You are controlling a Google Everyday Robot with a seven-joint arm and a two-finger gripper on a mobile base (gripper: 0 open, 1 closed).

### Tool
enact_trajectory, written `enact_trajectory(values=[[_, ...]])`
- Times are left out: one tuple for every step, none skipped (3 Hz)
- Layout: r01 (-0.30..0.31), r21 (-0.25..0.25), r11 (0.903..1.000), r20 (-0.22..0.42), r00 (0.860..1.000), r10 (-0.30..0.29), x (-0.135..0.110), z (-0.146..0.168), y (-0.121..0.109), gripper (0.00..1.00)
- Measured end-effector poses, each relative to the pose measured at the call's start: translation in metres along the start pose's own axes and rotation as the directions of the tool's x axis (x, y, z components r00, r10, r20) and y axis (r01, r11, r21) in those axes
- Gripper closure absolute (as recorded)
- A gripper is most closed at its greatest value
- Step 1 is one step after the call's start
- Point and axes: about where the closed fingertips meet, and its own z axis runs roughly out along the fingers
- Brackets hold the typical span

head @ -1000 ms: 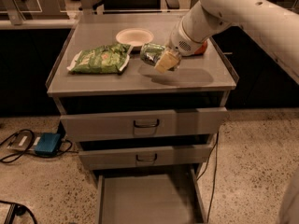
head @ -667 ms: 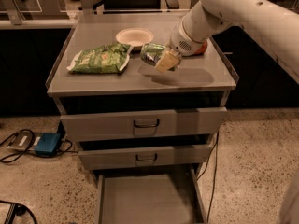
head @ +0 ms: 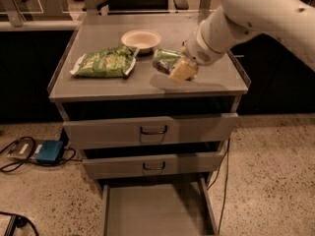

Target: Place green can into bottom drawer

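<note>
The green can [head: 165, 60] lies on its side in my gripper [head: 180, 70], just above the right half of the grey cabinet top [head: 216, 80], casting a shadow on it. The gripper comes in from the upper right on a white arm [head: 256, 14], and its yellowish fingers [head: 182, 72] are shut on the can's right end. The bottom drawer [head: 152, 210] is pulled open at the foot of the cabinet, and its flat grey floor is bare.
A green chip bag [head: 105, 63] lies on the left of the cabinet top and a white bowl [head: 141, 38] stands behind the can. The two upper drawers [head: 153, 130] are slightly open. A blue box [head: 49, 151] and cables lie on the floor at the left.
The gripper and the green can have moved together a little to the right and toward the front edge of the cabinet top. Nothing else has moved.
</note>
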Motion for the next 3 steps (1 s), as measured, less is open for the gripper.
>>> enact_trajectory(values=[[-0.010, 0.111, 0.9937, 0.001, 1.000, 0.010, 0.016, -0.067, 0.057, 1.00], [-0.032, 0.157, 0.9871, -0.022, 0.999, 0.036, 0.037, -0.097, 0.104, 1.00], [-0.032, 0.157, 0.9871, -0.022, 0.999, 0.036, 0.037, -0.097, 0.104, 1.00]])
